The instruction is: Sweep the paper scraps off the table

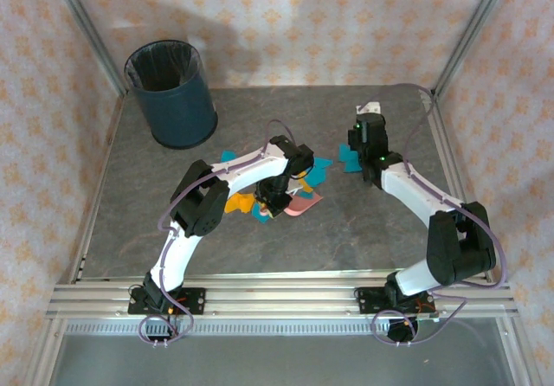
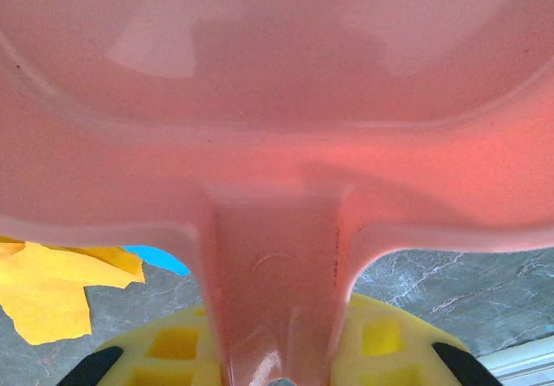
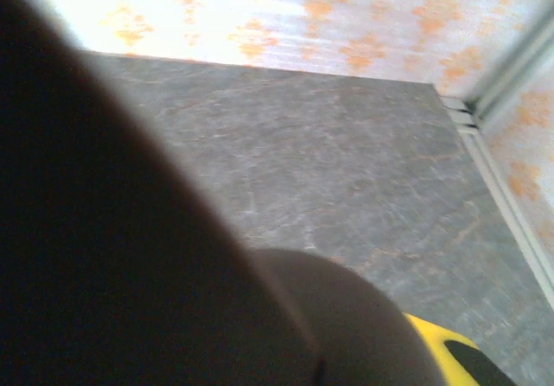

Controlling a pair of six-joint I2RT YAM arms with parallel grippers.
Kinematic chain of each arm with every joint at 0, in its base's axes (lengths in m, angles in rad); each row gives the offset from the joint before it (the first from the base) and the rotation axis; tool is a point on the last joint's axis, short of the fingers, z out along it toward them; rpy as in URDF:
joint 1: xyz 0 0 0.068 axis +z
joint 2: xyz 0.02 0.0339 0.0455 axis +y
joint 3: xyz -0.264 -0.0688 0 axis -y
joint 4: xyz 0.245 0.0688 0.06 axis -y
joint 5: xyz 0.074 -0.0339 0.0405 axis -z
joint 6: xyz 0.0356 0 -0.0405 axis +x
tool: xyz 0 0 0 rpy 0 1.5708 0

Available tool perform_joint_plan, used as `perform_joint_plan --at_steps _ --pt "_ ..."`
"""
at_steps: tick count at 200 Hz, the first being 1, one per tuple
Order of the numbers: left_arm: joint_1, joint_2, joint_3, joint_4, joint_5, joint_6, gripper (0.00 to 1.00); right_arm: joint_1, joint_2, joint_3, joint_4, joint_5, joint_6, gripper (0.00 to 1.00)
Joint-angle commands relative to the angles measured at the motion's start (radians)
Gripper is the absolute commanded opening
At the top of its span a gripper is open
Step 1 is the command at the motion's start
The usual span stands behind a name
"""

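My left gripper (image 1: 277,197) sits at the middle of the table (image 1: 363,230), shut on the handle of a pink dustpan (image 2: 277,100); the handle runs down between its yellow fingers (image 2: 381,338). The pan's edge (image 1: 303,204) pokes out to the right of the gripper. Paper scraps lie around it: orange (image 1: 238,202) and teal (image 1: 261,215) to its left, teal (image 1: 322,170) behind it, another teal one (image 1: 227,156) farther left. An orange scrap (image 2: 52,291) shows under the pan. My right gripper (image 1: 368,135) is shut on a dark tool (image 3: 130,256) with a pale tip (image 1: 370,109), beside teal scraps (image 1: 351,157).
A dark blue round bin (image 1: 171,92) with a liner stands at the table's far left corner. Aluminium rails (image 1: 277,295) edge the table, and patterned walls close it in on three sides. Bare tabletop (image 3: 346,161) stretches to the far right corner.
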Motion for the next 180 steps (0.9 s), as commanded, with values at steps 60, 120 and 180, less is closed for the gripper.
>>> perform_joint_plan --at_steps 60,120,180 --pt "0.01 -0.011 0.013 -0.028 0.0 -0.007 0.0 0.069 -0.066 -0.061 -0.091 -0.291 -0.095 0.0" --pt "0.009 -0.011 0.013 -0.021 0.005 -0.015 0.0 0.093 -0.131 -0.067 -0.199 -0.39 -0.09 0.0" --pt "0.007 -0.009 0.01 -0.017 0.002 -0.022 0.0 0.118 -0.205 -0.082 -0.281 -0.477 -0.056 0.0"
